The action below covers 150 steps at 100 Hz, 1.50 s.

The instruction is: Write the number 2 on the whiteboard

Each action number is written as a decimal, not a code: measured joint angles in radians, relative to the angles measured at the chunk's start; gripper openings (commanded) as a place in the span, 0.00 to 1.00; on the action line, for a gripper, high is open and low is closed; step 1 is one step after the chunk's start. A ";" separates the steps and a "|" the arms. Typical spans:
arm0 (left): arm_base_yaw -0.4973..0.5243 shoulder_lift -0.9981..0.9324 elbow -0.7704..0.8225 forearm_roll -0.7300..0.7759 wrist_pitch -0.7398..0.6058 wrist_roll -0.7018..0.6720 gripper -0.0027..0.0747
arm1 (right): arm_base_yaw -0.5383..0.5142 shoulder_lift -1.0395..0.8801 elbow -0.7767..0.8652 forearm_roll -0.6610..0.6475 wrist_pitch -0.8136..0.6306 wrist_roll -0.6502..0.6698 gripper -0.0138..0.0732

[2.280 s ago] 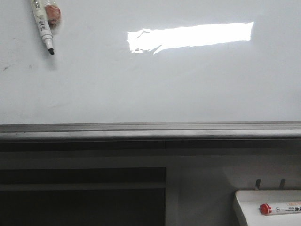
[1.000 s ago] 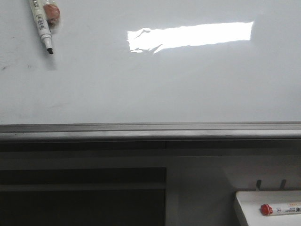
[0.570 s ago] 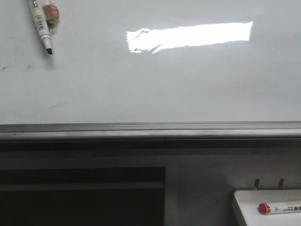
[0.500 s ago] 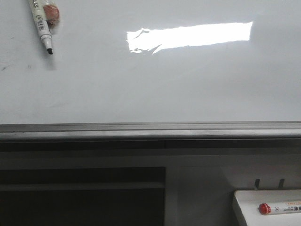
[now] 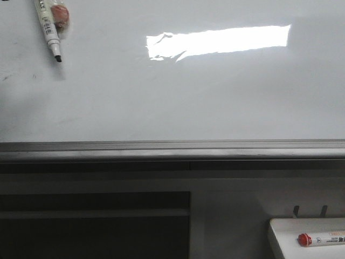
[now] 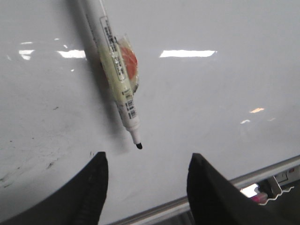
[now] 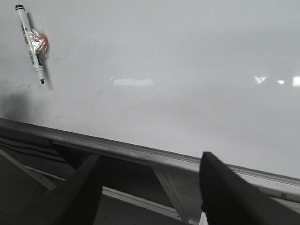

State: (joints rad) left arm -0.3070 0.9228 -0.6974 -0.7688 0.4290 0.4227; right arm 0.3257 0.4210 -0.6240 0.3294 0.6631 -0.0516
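glossy whiteboard [image 5: 172, 102] ahead, no 2 drawn on it; taped-up marker [image 6: 117, 79] shows a barcode label, print unreadable. my left gripper [image 6: 145, 187] and right gripper [image 7: 150, 187] gape empty.

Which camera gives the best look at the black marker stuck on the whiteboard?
The left wrist view: the marker fills the frame, label and black tip sharp. The front view cuts it off at the top corner; the right wrist view shows it whole but tiny.

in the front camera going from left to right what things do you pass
Uncapped black-tipped marker stuck high on the whiteboard → bright light glare → red-capped marker lying in the white tray.
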 measured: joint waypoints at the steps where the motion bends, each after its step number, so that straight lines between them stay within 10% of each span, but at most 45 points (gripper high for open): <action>1: 0.000 0.007 0.000 -0.005 -0.009 0.000 0.48 | 0.000 0.000 0.000 0.000 0.000 0.000 0.61; 57: -0.035 0.235 -0.077 -0.060 -0.124 0.001 0.48 | 0.000 0.000 0.000 0.000 -0.005 0.000 0.61; 112: -0.035 0.277 -0.078 -0.061 -0.172 0.002 0.01 | 0.000 0.000 0.000 0.002 -0.005 0.000 0.61; 150: -0.038 0.204 -0.101 -0.014 -0.059 0.087 0.01 | 0.000 0.000 -0.005 0.168 0.022 -0.153 0.61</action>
State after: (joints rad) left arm -0.3450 1.1263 -0.7983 -0.7825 0.3702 0.5099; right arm 0.3257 0.4210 -0.6288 0.4973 0.6852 -0.2043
